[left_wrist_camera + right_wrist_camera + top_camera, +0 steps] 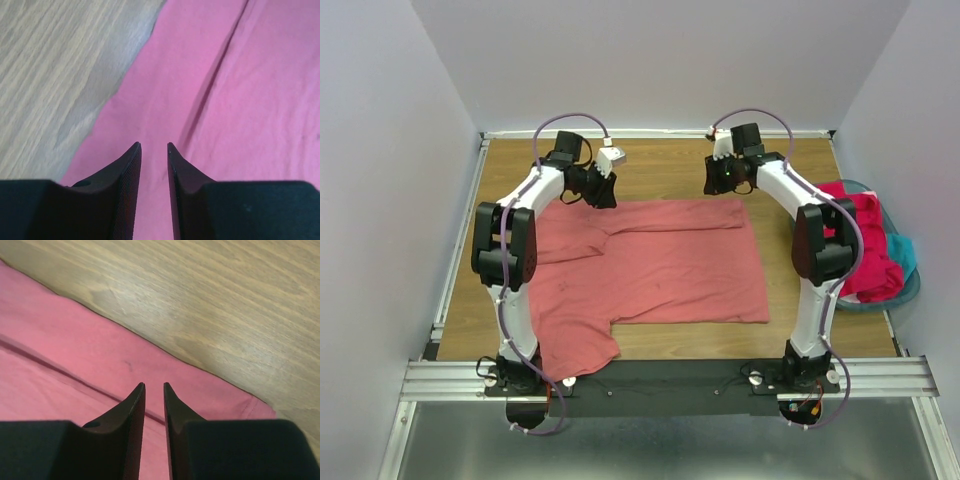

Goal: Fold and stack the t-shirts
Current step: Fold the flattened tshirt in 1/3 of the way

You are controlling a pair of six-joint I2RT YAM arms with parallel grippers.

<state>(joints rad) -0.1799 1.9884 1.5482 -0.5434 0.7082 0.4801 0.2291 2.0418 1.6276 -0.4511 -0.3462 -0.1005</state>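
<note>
In the top view the black fingers of both arms show below the wrists, as they do in the wrist views. The left arm's black link also hides part of the salmon-pink t-shirt (660, 265) at its left side. The teal basket (912, 288) at the right edge is partly cut off behind the right arm. It holds the magenta-red t-shirt (865, 250), with only a sliver of the teal t-shirt (903, 252) showing. The salmon-pink t-shirt lies spread in the middle of the worktop (660, 165), one sleeve reaching toward the lower left. The left fingers (131, 170) stand slightly apart with nothing between them, over the cloth just inside its edge. Bare wood fills the upper left of that view and a crease runs from the upper right toward the tips. The right fingers (135, 405) also stand narrowly apart, gripping nothing, above the shirt near its border. A seam crosses the lower left and the wood fills the upper right. Neither pair touches the cloth.
</note>
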